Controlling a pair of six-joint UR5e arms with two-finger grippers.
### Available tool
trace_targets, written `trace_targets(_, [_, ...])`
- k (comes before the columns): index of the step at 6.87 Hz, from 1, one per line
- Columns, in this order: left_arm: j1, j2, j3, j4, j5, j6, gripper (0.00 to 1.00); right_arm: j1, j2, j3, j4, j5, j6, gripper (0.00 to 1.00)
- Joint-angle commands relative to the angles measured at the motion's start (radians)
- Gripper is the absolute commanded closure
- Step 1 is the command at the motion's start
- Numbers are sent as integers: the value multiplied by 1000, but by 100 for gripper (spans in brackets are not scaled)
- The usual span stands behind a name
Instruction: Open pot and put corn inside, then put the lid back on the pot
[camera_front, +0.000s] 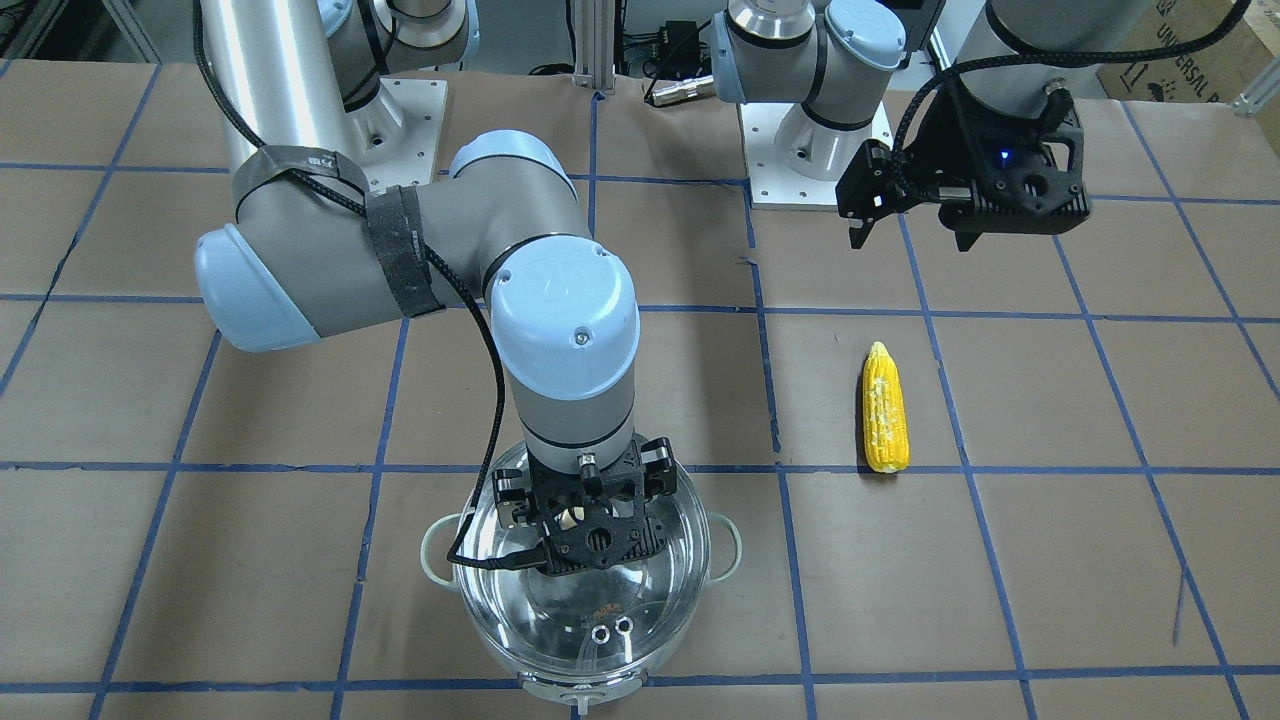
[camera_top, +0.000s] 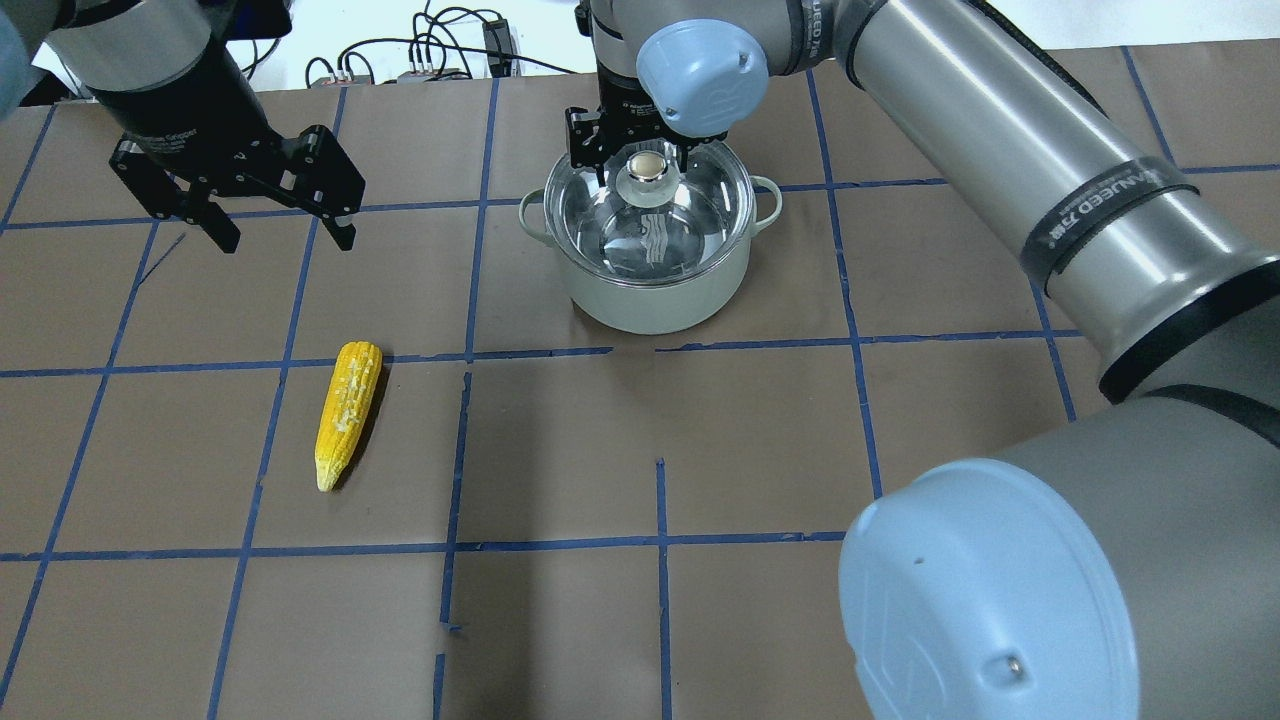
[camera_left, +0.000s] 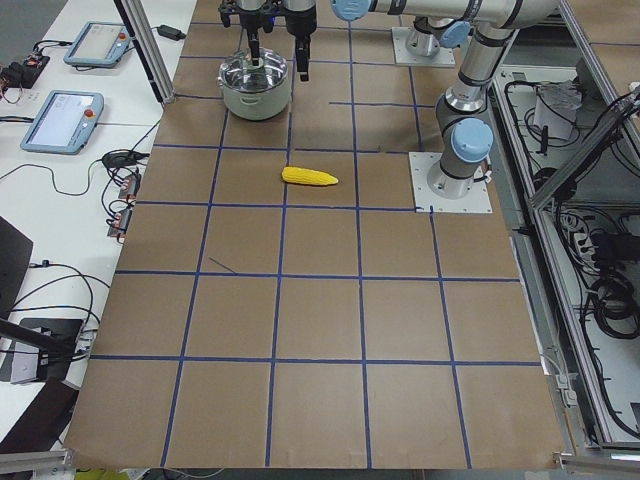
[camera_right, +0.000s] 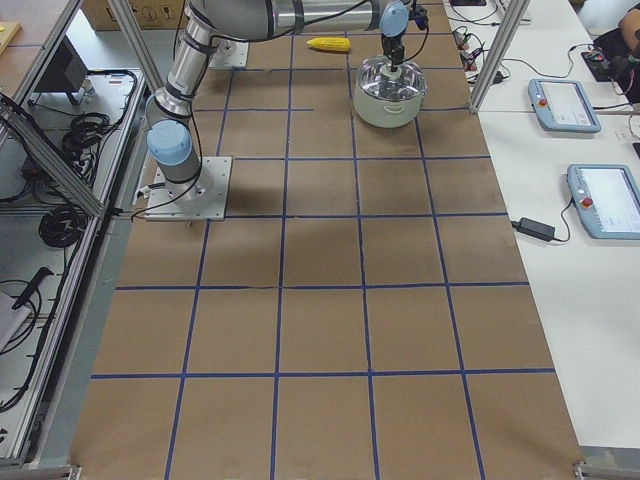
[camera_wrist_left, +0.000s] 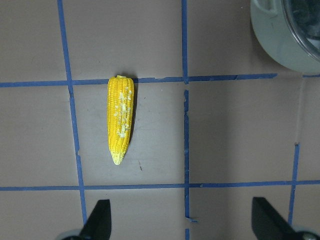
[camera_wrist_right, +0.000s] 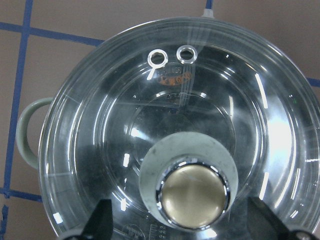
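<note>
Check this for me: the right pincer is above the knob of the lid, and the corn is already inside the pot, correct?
No. The right pincer is above the knob of the lid, but the corn lies on the table, apart from the pot; the overhead view shows it.

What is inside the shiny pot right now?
Through the clear lid the pot shows only its bare shiny bottom; nothing shows inside. The knob and its pale collar hide a small patch. The corn lies on the table, outside.
</note>
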Motion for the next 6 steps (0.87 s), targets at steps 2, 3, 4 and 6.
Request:
trace_targets(2, [0,1,0,-2,2,0,0,1,43,-57,18,-3,-1,11])
trace_targets(3, [0,2,0,0,2,0,0,0,43,-57,25,-1,-4,12])
trace_targets(4, [0,2,0,0,0,0,0,0,40,-57,31,-1,-8,12])
trace_targets(6, [0,1,0,-2,2,0,0,-2,32,-44,41,-1,-15,14])
